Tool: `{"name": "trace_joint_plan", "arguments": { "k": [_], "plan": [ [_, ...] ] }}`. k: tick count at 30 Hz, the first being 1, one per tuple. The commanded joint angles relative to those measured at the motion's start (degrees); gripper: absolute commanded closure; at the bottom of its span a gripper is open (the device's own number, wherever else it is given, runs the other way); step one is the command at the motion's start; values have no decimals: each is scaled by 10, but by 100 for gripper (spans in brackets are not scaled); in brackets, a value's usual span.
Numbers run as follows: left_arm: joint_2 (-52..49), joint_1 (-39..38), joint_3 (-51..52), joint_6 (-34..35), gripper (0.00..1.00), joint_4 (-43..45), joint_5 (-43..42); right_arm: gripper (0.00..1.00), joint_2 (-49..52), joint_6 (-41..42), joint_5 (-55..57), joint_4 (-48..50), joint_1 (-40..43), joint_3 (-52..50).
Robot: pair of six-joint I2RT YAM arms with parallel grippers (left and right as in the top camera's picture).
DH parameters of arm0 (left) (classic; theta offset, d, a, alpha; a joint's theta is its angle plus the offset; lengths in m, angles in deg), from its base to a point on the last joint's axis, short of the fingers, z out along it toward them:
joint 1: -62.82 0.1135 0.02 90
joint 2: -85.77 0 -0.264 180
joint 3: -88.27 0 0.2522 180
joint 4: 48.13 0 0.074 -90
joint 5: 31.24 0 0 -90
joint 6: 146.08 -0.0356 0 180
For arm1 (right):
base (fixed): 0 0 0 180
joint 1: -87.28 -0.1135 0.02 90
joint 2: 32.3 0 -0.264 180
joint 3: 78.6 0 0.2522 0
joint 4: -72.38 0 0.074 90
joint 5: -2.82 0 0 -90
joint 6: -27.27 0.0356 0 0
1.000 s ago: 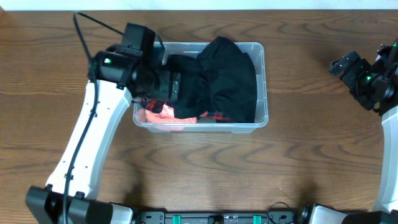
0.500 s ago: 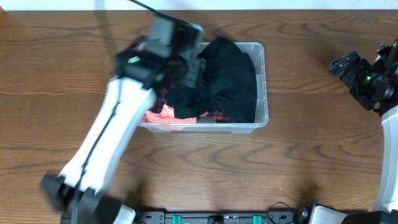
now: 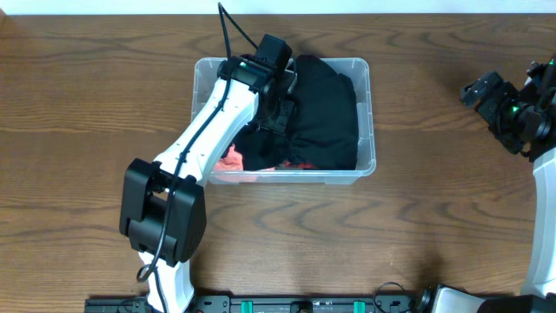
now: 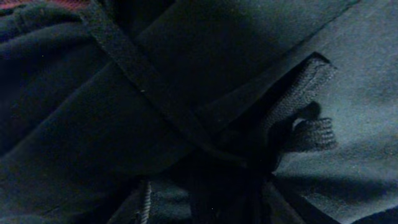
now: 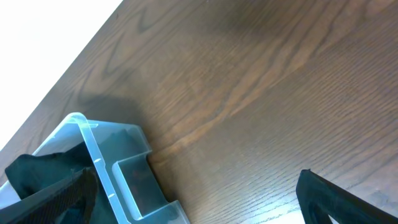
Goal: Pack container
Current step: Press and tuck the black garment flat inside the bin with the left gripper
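**Left arm down in the clothes, right arm waiting off to the side**

The container point(image 3: 370, 122) sits on the wooden table point(image 3: 87, 104), a little left of the middle and towards the far edge. A heap of black clothing point(image 3: 326, 113) fills most of it. A pink-orange cloth point(image 3: 230, 159) shows at the near left corner and a bit of red fabric point(image 3: 295, 165) along the near wall.

The left gripper point(image 3: 280, 109) is pressed down into the black clothing inside the container. Its wrist camera shows only dark folds, a flat black strap point(image 4: 134, 74) and a ribbed edge point(image 4: 305, 118). Whether its jaws are gripping anything cannot be told.

The right gripper point(image 3: 486, 100) hangs over bare table, well apart from the container. Its jaws are spread wide and empty.
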Motion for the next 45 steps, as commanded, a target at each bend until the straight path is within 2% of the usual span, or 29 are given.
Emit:
{"name": "trace_joint_plan", "arguments": {
  "k": [1,4,9,14,17,21,28,33,37,41,45],
  "plan": [
    [-54,0,35,24,43,-7,38,1,2,0,4,-1,5,1],
    [0,0,14,40,43,-29,37,1,2,0,4,-1,5,1],
    [120,0,7,40,33,-27,37,1,2,0,4,-1,5,1],
    [185,-1,7,40,32,-84,37,1,2,0,4,-1,5,1],
    [182,-1,19,40,32,-128,37,1,2,0,4,-1,5,1],
    [165,-1,72,38,32,-127,37,1,2,0,4,-1,5,1],
    [116,-1,200,38,32,-30,37,1,2,0,4,-1,5,1],
    [92,-1,214,38,33,-9,56,1,2,0,4,-1,5,1],
    [107,0,169,38,33,-49,69,1,2,0,4,-1,5,1],
    [138,-2,61,41,33,-122,64,1,2,0,4,-1,5,1],
    [167,-2,-31,40,32,-100,45,1,2,0,4,-1,5,1]
  ]
}}
